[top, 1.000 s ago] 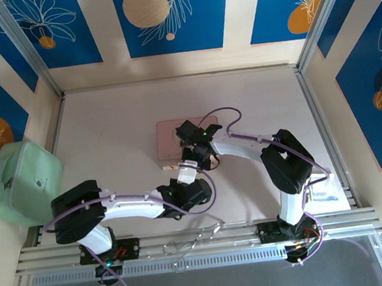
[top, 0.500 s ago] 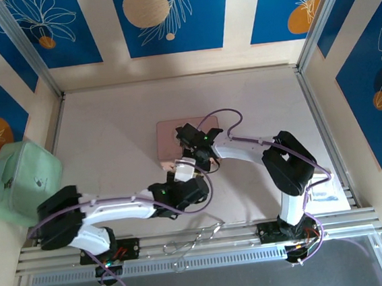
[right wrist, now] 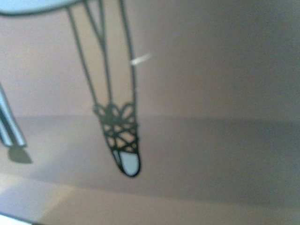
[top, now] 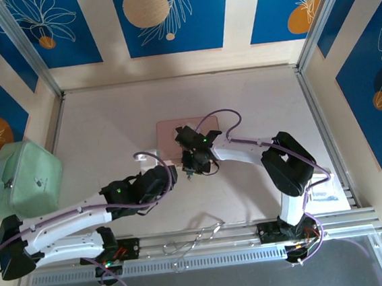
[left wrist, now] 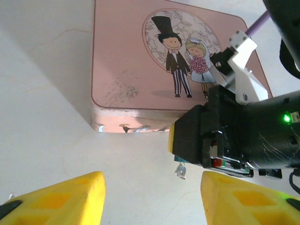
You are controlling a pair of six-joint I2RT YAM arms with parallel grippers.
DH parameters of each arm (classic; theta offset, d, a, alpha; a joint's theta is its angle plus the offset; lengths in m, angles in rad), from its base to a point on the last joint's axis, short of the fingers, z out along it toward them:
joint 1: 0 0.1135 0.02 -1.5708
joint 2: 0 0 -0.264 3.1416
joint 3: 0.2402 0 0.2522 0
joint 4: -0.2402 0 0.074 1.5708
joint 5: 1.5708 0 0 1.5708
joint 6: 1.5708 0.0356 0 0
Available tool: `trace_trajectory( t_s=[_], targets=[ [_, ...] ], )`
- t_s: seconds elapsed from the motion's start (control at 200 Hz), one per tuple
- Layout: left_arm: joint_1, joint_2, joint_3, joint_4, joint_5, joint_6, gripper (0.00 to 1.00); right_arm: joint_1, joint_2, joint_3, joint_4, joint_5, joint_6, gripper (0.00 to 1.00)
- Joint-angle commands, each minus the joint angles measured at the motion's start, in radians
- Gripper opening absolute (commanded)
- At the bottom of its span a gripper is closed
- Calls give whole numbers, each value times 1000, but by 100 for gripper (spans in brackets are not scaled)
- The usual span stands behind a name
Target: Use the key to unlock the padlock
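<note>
Starting at the far left: pale green case [top: 22, 183] against the wall, well apart from the work and no likely hazard. Next, left gripper [left wrist: 152, 199], well above the table [left wrist: 42, 93] and just short of the pink tin [left wrist: 136, 70], yellow fingertips [left wrist: 61, 197] spread wide with nothing between them. Little risk of pushing into the tin's near edge and shoving it for now, given a move up and away from it. Further right, hanging just below the right gripper [top: 191, 166] and just in front of the tin: small silvery piece [left wrist: 181, 169], probably the key or part of the padlock, too small to say which. No blue body made out with any certainty, so padlock placed only by judgement, at or under that gripper beside the tin's front edge. Right jaws nearly closed, most likely on something; no help from the right wrist view, too close and blurred on the tin's printed lid. Main dangers, as a judgement: closing the wide left fingers off-centre on the dangling piece and knocking it swinging or out of the other hold; pinching the wrong part and twisting key against keyway; crowding both grippers into one tight spot and bumping housings; snagging the purple cable [left wrist: 260, 21] on the tin.
</note>
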Motion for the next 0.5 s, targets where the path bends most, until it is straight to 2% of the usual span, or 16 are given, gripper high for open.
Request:
trace_trajectory(
  t_s=[0.0, 0.495],
  targets=[
    [15, 1, -7, -25, 37, -10, 54, 34, 36, -43, -81, -64, 0, 1],
    [33, 53, -41, 50, 118, -32, 48, 38, 23, -46, -90, -24, -21, 6]
  ],
)
